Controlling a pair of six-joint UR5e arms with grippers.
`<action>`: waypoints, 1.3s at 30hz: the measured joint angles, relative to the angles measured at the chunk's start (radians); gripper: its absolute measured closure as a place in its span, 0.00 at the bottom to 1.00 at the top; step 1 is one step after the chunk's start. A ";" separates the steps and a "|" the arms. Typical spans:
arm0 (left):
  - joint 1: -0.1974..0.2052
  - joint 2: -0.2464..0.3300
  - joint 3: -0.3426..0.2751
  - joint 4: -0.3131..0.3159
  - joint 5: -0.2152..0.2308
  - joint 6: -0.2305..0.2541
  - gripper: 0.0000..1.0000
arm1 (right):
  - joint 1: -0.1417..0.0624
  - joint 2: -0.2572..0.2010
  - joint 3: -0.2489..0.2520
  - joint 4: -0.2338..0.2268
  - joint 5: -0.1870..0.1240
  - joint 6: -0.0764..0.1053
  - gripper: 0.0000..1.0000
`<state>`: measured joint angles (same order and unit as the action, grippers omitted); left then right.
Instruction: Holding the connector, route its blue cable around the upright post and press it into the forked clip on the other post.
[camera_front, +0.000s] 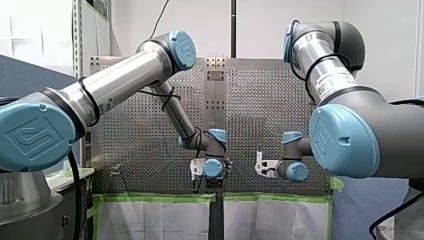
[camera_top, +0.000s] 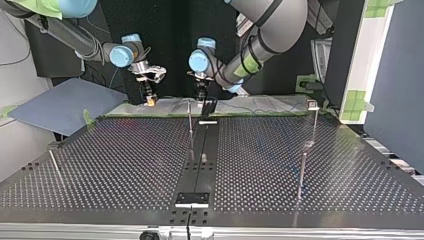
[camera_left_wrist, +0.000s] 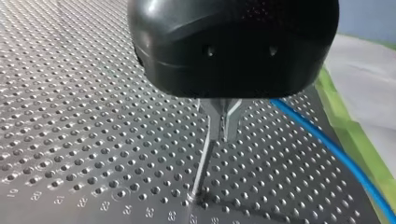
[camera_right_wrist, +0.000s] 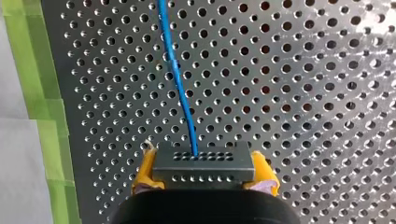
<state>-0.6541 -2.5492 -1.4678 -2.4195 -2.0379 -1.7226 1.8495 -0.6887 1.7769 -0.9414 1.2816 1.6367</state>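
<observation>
— Connector (camera_right_wrist: 204, 161), where does it sit?
— Gripped in my right pincer (camera_right_wrist: 204, 173), squeezed between the yellow pads (camera_right_wrist: 145, 170). In the top view that is upper centre of the frame, a little left, near the far edge of the tabletop (camera_top: 100, 165).
— And the blue cable (camera_right_wrist: 180, 84)?
— It leaves the connector's face and runs straight ahead of that pincer over the tabletop's holes, near the green tape (camera_right_wrist: 42, 93). It also passes beside my left pincer (camera_left_wrist: 222, 135).
— What about the left one?
— Closed, metal fingers (camera_left_wrist: 212, 119) drawn together with barely a slit, poised above a thin upright post (camera_left_wrist: 200, 172); whether they touch it I cannot tell
</observation>
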 joint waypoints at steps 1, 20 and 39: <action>0.002 0.000 0.000 0.002 0.008 -0.004 1.00 | 0.000 0.000 0.000 0.000 0.000 0.002 1.00; 0.039 -0.004 -0.053 0.095 0.039 -0.020 1.00 | 0.001 0.002 -0.001 -0.004 -0.002 0.005 1.00; 0.058 -0.027 -0.021 0.081 0.066 -0.011 0.98 | 0.001 0.003 -0.001 -0.008 -0.001 0.005 1.00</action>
<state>-0.5959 -2.5764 -1.4887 -2.3389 -1.9721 -1.7335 1.8504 -0.6853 1.7758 -0.9491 1.2810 1.6418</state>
